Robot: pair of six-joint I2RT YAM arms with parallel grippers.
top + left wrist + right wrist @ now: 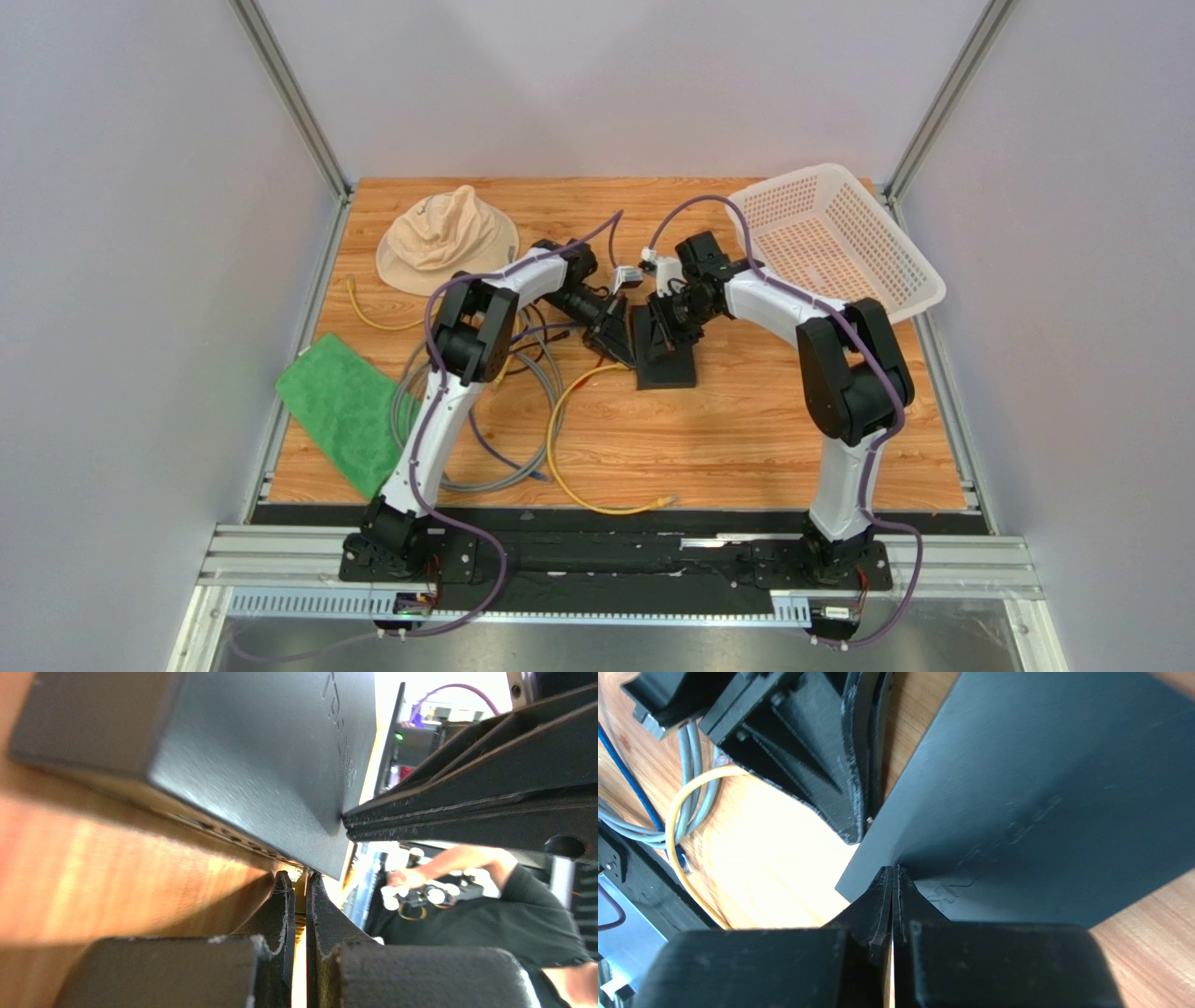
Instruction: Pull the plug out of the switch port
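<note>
Green cloth (334,406) lies at the far left of the worktop (786,434), with a beige hat (446,238) beyond it; next come loose grey cables (522,367) and a yellow cable (561,451) that curves up toward the middle.

My left claw (300,882) is closed to a hairline gap, its tips right at the lower edge of the switch (665,361); from its own camera I cannot tell whether the plug is pinched in that gap or only close by, and I cannot pick out the plug in any view.

The switch lies flat at the centre of the worktop, between the two claws; it sits just to the right of the left claw, touching or nearly so. A row of small openings (231,834) runs along the side facing that claw, so I judge the ports point left, toward the left arm. Its long axis seems to run roughly near-to-far with a slight slant, though both arms cover part of it from above.

My right claw (893,875) is fully closed and holds nothing; its tips rest on the switch's top face near one edge, which I read as pinning the box down. So the left arm is the one on the port side, and the pull should go leftward, straight out from that face.

A white basket (842,231) stands at the far right, well apart.
</note>
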